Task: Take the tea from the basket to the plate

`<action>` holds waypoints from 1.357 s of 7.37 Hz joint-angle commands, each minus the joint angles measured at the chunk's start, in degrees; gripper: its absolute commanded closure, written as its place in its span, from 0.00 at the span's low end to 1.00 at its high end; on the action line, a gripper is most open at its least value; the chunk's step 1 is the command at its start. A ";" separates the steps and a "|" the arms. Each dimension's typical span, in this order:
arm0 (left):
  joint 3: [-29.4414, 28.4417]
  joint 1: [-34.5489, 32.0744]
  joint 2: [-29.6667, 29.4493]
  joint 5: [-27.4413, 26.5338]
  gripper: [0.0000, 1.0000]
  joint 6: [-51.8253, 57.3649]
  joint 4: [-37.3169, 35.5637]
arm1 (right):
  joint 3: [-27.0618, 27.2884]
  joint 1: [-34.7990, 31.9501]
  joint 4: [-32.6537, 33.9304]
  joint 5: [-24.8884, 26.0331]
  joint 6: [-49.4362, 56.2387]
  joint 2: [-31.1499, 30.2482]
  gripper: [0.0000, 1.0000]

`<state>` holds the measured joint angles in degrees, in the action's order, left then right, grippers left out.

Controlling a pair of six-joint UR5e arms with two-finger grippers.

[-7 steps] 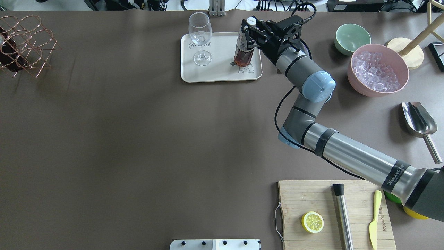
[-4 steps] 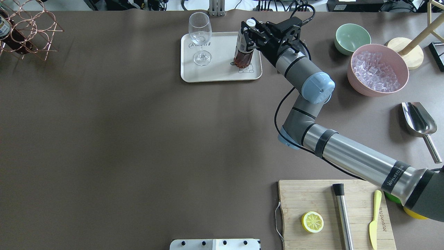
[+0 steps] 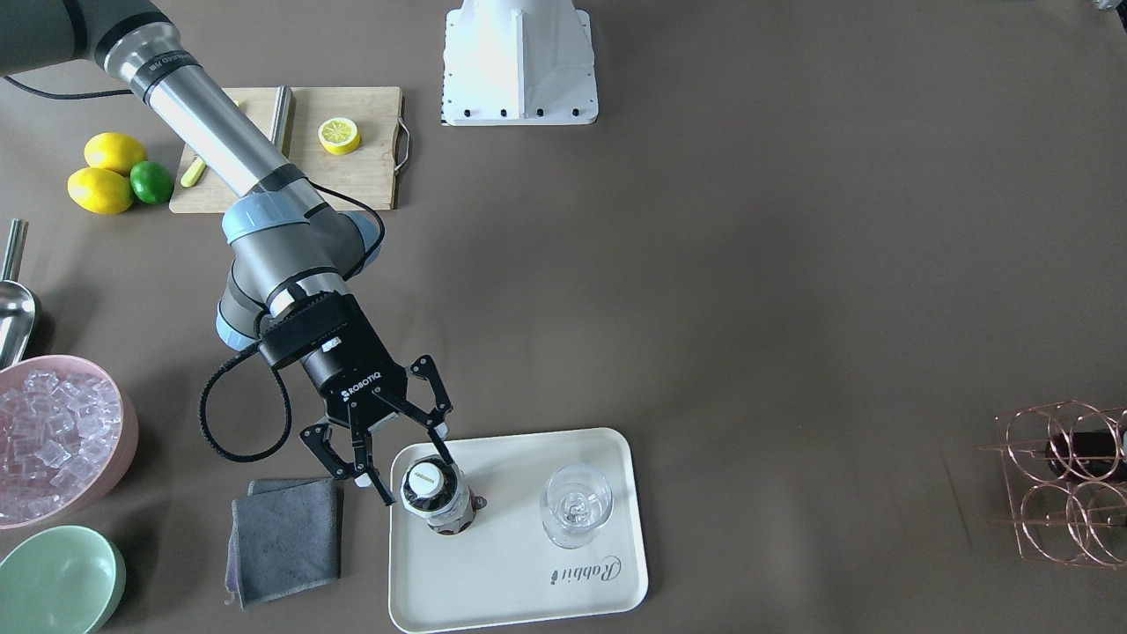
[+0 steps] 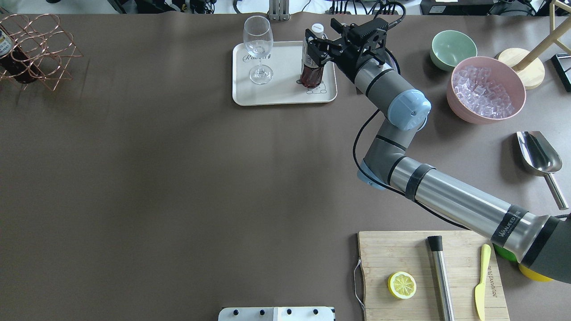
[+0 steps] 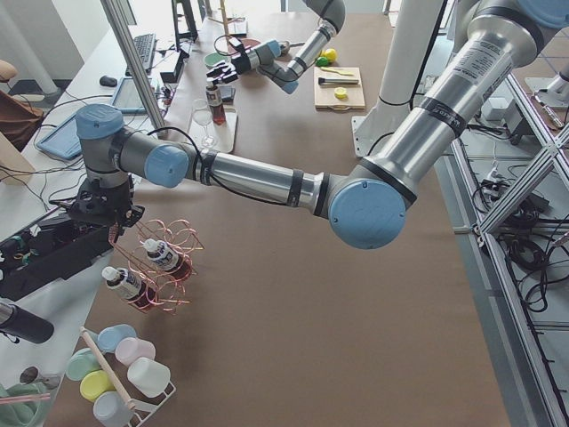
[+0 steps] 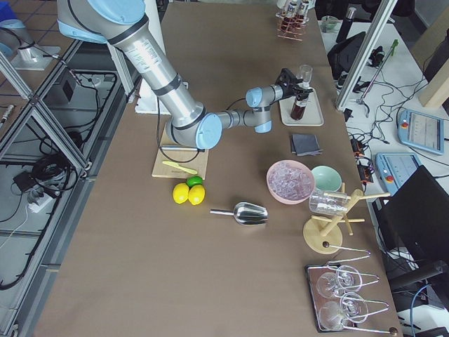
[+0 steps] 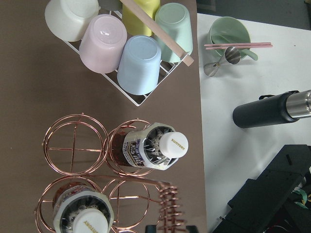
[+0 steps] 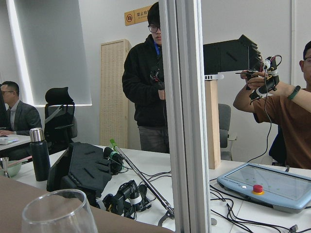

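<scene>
- Both jaws of the right end effector (image 3: 418, 480) now stand spread on either side of the bottle's neck; half a second ago they were pinched on it. The release appears to have just happened.
- Freed of the grip, the tea (image 4: 311, 73) stands upright on its own. Its base rests on the plate (image 4: 285, 91), just beside the small bear drawing (image 4: 316, 90). Its white cap sits between the open jaws, and no view shows clearly whether either jaw touches the bottle.
- One wine glass (image 4: 258, 44) shares the plate and stands apart from the tea, on the side away from the arm.
- Judged from this, the delivery itself looks done. What remains for the right arm is to back away without brushing the bottle, which is tall, narrow and easy to tip.
- Far across the worktop, the basket (image 4: 40, 49) has shifted and levelled over the last second. Two other bottles (image 7: 155, 145) sit in its rings.
- Over the basket's coiled handle hangs the left end effector (image 5: 105, 212), seen only from the side view. Whether it is spread or pressed together cannot be told.
- Unmoved beside the plate lies a grey cloth (image 3: 282, 537).
</scene>
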<state>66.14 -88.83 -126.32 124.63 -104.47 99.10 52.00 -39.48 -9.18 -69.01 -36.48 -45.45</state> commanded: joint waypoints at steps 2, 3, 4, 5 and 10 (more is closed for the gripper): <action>-2.49 1.38 -0.68 -5.19 1.00 -1.52 3.00 | 6.23 -6.28 6.06 -8.11 0.01 -0.60 0.00; -4.24 1.90 -0.94 -6.06 1.00 -1.52 4.42 | 8.35 -9.62 10.37 -17.47 0.27 -0.87 0.00; -5.39 2.69 -1.47 -7.28 0.92 -1.52 4.87 | 12.55 -12.09 18.50 -26.87 0.27 -2.52 0.00; -5.40 3.13 -1.91 -7.91 0.45 -1.17 4.78 | 14.51 -14.81 24.41 -30.62 1.23 -2.98 0.00; -2.00 2.79 -1.66 -7.30 0.02 -0.56 4.17 | 18.39 -19.91 48.15 -48.73 18.67 -7.97 0.00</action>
<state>61.62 -85.80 -128.83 116.87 -105.25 103.45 69.50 -57.27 30.22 -112.54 -25.15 -51.32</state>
